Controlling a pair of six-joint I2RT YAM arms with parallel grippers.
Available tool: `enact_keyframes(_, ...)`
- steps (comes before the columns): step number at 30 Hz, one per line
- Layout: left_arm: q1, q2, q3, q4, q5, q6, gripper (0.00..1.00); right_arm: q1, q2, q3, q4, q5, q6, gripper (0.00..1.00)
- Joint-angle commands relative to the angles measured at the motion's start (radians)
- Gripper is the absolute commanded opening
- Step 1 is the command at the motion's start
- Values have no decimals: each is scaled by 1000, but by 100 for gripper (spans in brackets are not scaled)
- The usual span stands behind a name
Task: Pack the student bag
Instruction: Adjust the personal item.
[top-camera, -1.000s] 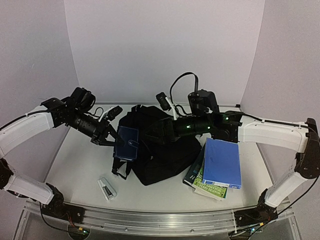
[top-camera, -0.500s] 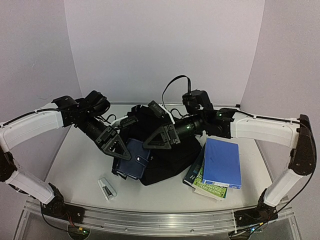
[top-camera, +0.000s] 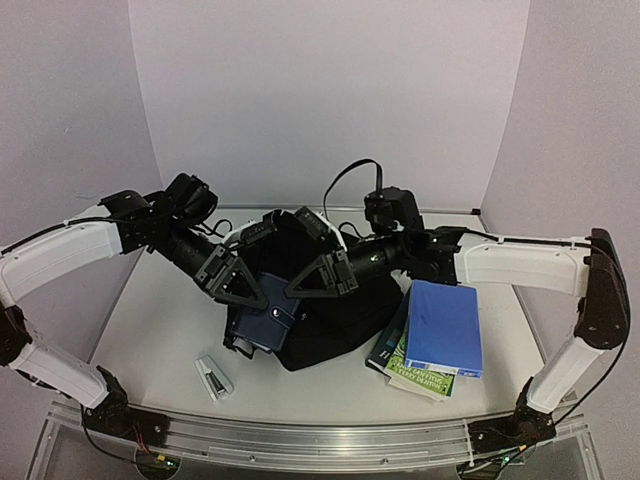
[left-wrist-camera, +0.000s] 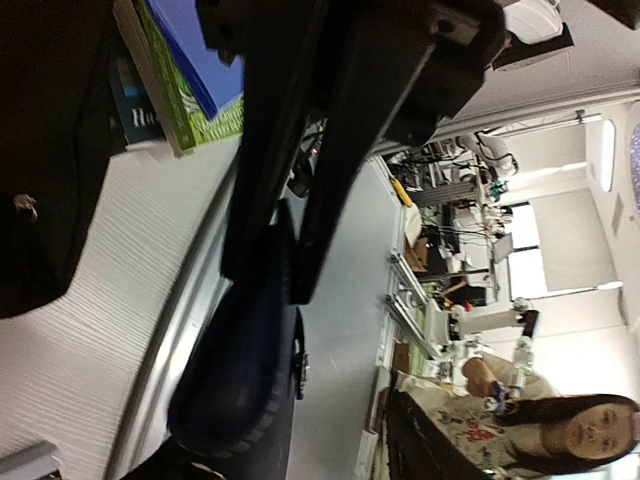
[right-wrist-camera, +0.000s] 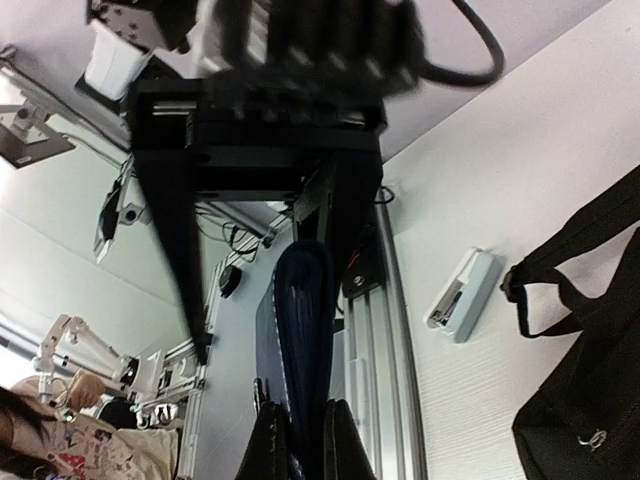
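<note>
Now | student bag (top-camera: 340, 322): black, slumped | left pincer (top-camera: 252, 300): apart | right pincer (right-wrist-camera: 301, 442): clamped on navy wallet (right-wrist-camera: 300, 320)

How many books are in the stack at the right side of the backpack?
3, stacked: the blue book on top, a green-and-white book under it, and a dark teal book showing at the left edge. More may be hidden beneath.
</note>
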Motion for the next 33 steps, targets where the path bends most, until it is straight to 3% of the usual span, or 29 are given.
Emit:
enact_keyframes(1, -3, -154, -47, 309, -232, -107, 75, 6, -105, -48, 185, 260, 140, 0)
enact_keyframes(4, -3, -273, -158, 509, -425, -175, 89, 5, -178, -137, 367, 430, 279, 0)
enact_keyframes(10, -2, -422, -340, 845, -644, -288, 99, 6, -282, -349, 795, 676, 447, 0)
enact_keyframes(15, -4, -337, -365, 1086, -537, -414, 100, 8, -277, -412, 1008, 752, 501, 0)
enact_keyframes(24, -4, -198, -316, 1288, -421, -499, 100, 15, -223, -394, 1046, 760, 500, 0)
enact_keyframes(30, -4, -155, -306, 1361, -395, -541, 83, 17, -195, -407, 1047, 774, 503, 0)
enact_keyframes(33, -4, -134, -301, 1365, -394, -556, 65, 18, -180, -404, 1047, 769, 506, 0)
